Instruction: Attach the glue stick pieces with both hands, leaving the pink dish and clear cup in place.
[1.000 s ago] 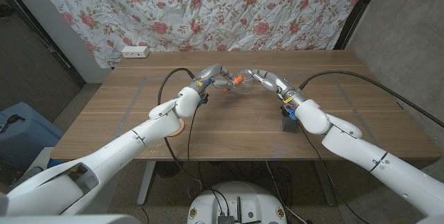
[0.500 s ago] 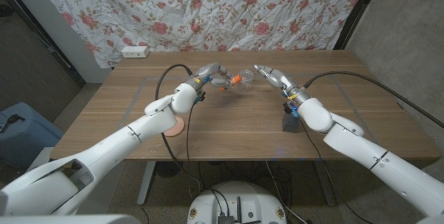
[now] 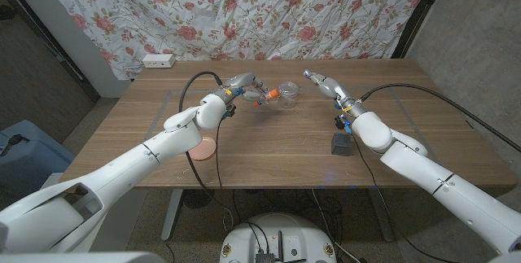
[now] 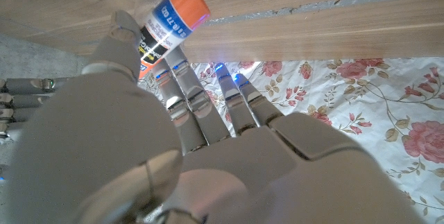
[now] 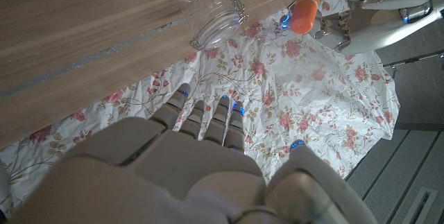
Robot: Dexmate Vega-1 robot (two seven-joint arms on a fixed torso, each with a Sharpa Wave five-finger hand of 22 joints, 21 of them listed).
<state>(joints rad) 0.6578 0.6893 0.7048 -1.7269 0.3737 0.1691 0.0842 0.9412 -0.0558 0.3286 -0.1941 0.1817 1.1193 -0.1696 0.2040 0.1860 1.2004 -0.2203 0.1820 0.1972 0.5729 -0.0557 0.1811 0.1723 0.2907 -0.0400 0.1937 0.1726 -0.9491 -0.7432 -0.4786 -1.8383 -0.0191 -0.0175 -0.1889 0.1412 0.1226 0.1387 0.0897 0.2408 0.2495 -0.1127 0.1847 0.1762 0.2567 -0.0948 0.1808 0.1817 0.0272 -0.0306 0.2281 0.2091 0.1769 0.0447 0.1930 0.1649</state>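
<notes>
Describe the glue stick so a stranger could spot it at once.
Start at the wooden table and go to its far middle, where the left robot hand reaches in. The glue stick is the small tube this robot hand holds, beside the clear cup. Its bright orange end sets it apart from the see-through cup.

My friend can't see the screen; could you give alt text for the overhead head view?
The robot's left hand holds an orange-capped glue stick above a wooden table, beside a clear cup. Its right hand hovers open nearby; a pink dish sits near the front edge.
</notes>
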